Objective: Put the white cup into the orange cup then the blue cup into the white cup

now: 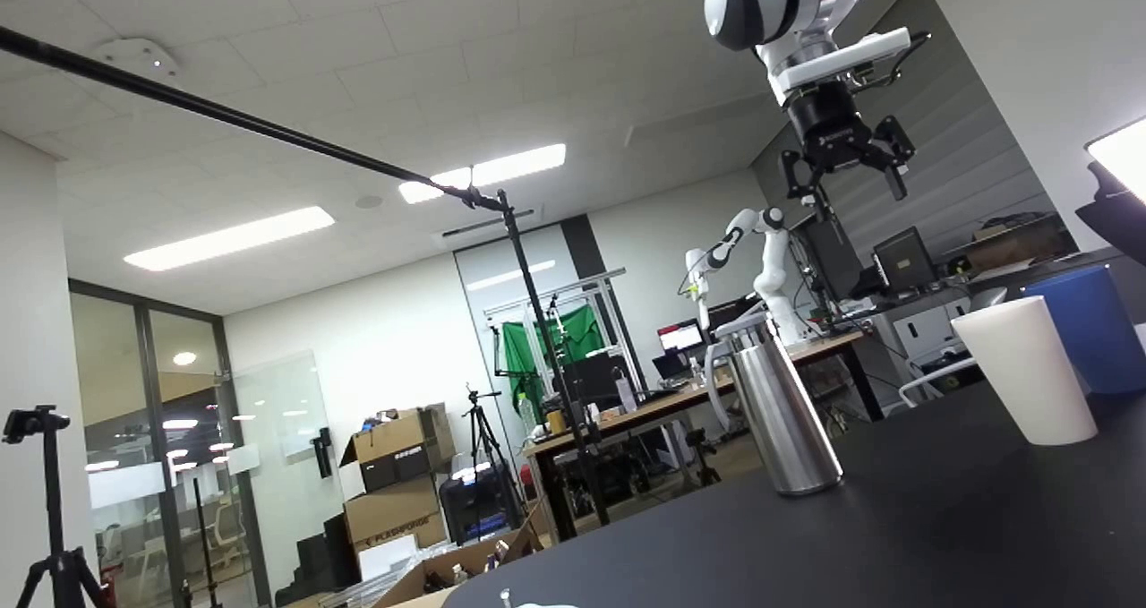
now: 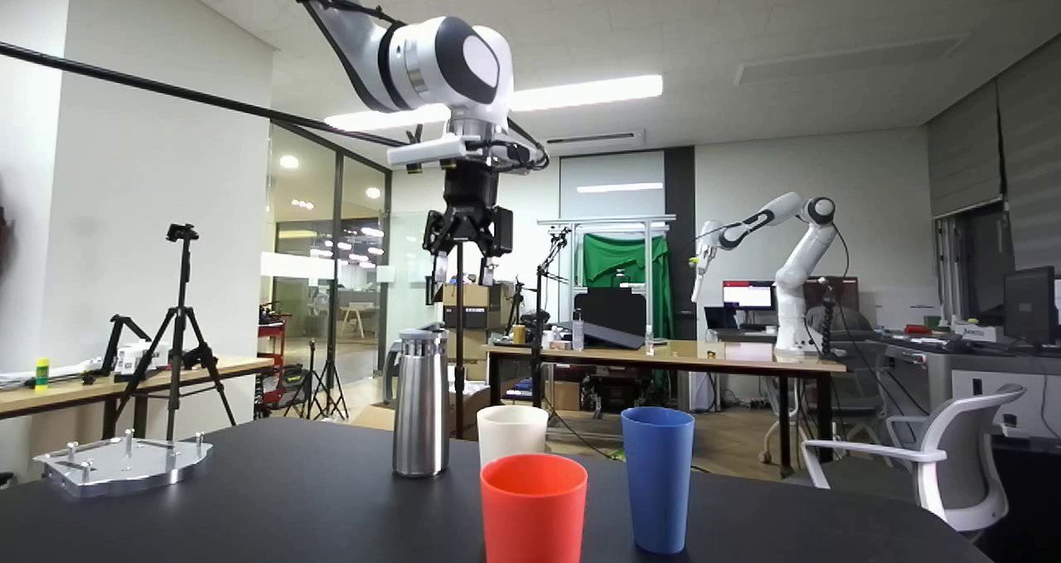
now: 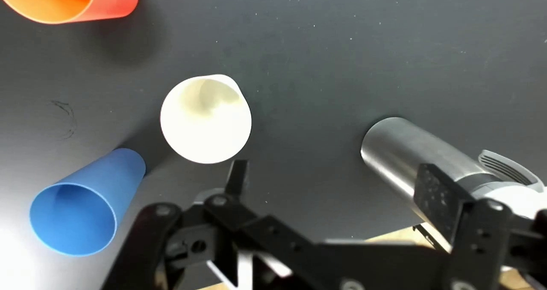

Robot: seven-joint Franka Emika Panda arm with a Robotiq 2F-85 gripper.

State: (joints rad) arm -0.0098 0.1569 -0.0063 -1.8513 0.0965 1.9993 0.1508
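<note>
The white cup (image 1: 1025, 371) stands upright on the black table; it also shows in an exterior view (image 2: 507, 432) behind the orange cup, and in the wrist view (image 3: 206, 119). The red-orange cup (image 2: 535, 509) stands upright in front of it and shows at the top left of the wrist view (image 3: 116, 1); it is out of view in an exterior view. The blue cup (image 2: 659, 484) stands upright beside them, also in the wrist view (image 3: 109, 174) and an exterior view (image 1: 1088, 317). My gripper (image 2: 464, 274) is open and empty, high above the table; its wide-apart fingers show in the wrist view (image 3: 333, 167).
A steel flask (image 2: 421, 410) with a grey handle stands near the white cup; it lies partly behind a finger in the wrist view (image 3: 410, 149). A silver plate with metal posts (image 2: 124, 465) lies on the table (image 2: 282, 497). The table's edge shows in the wrist view.
</note>
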